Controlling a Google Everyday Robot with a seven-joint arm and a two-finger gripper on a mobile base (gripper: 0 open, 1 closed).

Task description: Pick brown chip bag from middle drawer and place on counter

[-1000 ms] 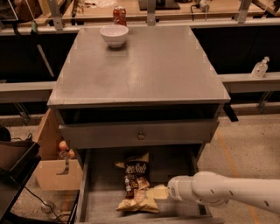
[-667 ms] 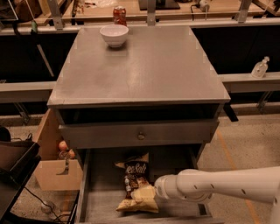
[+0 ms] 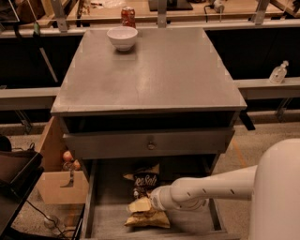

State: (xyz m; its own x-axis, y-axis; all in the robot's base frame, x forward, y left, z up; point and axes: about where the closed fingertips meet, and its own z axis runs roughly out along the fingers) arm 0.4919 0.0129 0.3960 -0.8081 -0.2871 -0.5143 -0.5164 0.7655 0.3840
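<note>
Grey counter (image 3: pixel 154 79) at centre frame, w/ white bowl (image 3: pixel 122 37) upper left; wooden tabletop (image 3: pixel 234 9) behind. Bottom: middle drawer (image 3: pixel 89 197) open, brown chip bag (image 3: pixel 144 180) inside. Gripper (image 3: pixel 151 200) at bag's lower end; grip state can't be told.

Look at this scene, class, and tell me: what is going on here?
A robot arm reaches into the open drawer below the counter. Its gripper sits low in the drawer, at the near end of the chip bag. The bag lies on the drawer floor, not yet lifted. The counter above holds a bowl near its far edge.
</note>
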